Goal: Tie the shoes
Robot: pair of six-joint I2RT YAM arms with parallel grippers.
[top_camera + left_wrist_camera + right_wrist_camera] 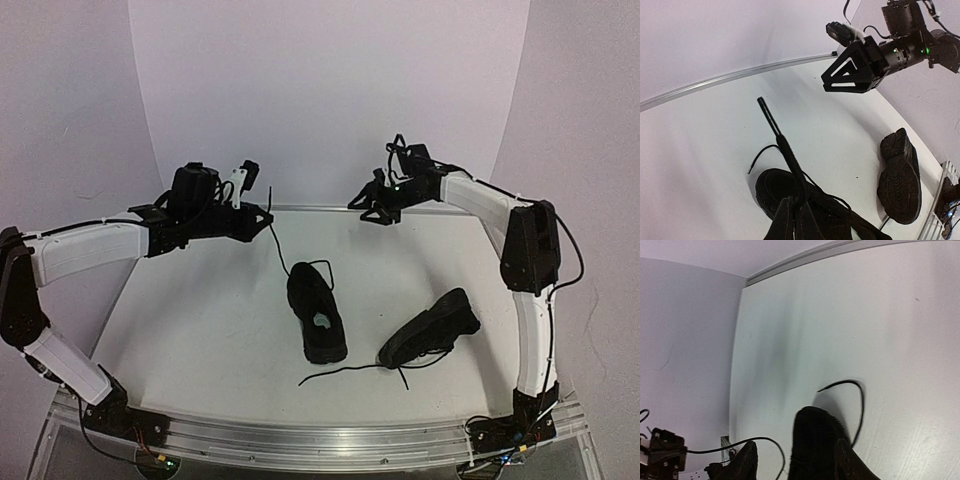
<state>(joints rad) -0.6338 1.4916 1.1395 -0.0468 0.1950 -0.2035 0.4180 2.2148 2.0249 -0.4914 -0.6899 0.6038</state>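
Two black shoes lie on the white table. The middle shoe (317,312) stands upright and shows a pale insole label. The other shoe (432,328) lies tipped on its side to the right, its sole (900,175) facing the left wrist camera. My left gripper (260,215) hangs above the table's far left, shut on a thin black lace (785,145) that rises taut from the middle shoe (782,190). My right gripper (373,205) hovers at the far right with its jaws apart and nothing between them. Far below it are the shoe's toe (815,440) and a loose lace end (857,395).
A loose lace (345,372) from the tipped shoe trails toward the near edge. A metal rail (320,440) runs along the front by the arm bases. White curved walls close in the back and sides.
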